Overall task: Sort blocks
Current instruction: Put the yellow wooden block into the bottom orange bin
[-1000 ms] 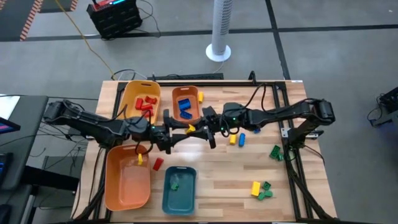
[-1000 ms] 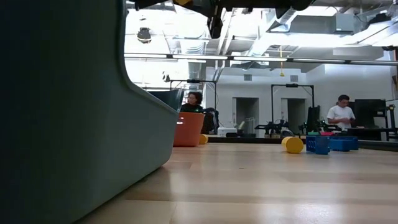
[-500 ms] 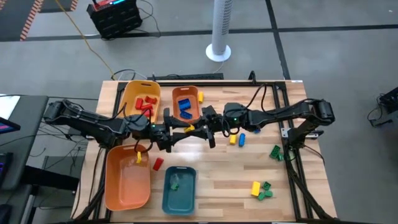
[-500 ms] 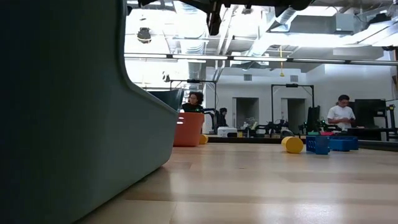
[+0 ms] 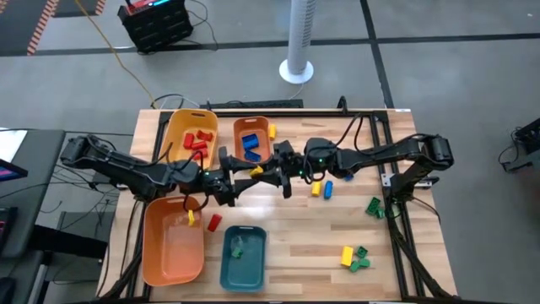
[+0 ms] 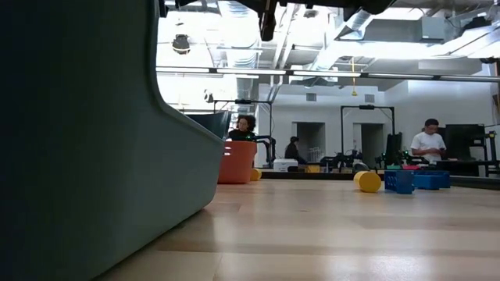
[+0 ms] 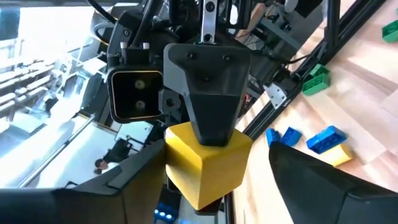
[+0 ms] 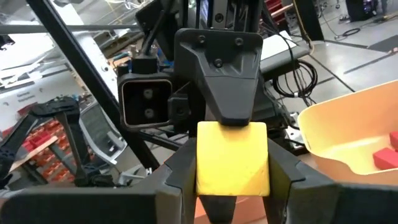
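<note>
A yellow block [image 5: 256,171] hangs in the air above the table's middle, between my two grippers, which face each other. My right gripper [image 8: 232,168] comes from the right and is shut on the yellow block [image 8: 233,155]. My left gripper [image 7: 214,165] comes from the left and is open. Its fingers [image 7: 323,186] stand on either side of the yellow block [image 7: 205,165], with a gap showing on one side. Other blocks lie loose on the table: one red [image 5: 214,222], yellow and blue [image 5: 321,188], green [image 5: 374,205], yellow and green [image 5: 353,256]. My right gripper pinches the yellow block between its two fingers [image 8: 180,180], which sit on two opposite faces [image 8: 200,158]. The fingers reach in level from the table's right side. The block is lifted clear of the table and sits square in the hold.
Four trays stand on the left half: a yellow one [image 5: 179,127] with red blocks, a small orange one [image 5: 236,135] with blue blocks, a large orange one [image 5: 160,253] with nothing in it, and a teal one [image 5: 228,270] with a green block. The teal tray [image 6: 78,140] fills the low view's left. People stand in the room behind.
Both grippers, with the yellow block between them, have risen a little. In the low view the finger at the top edge has moved higher out of the picture. Nothing on the table has moved.
</note>
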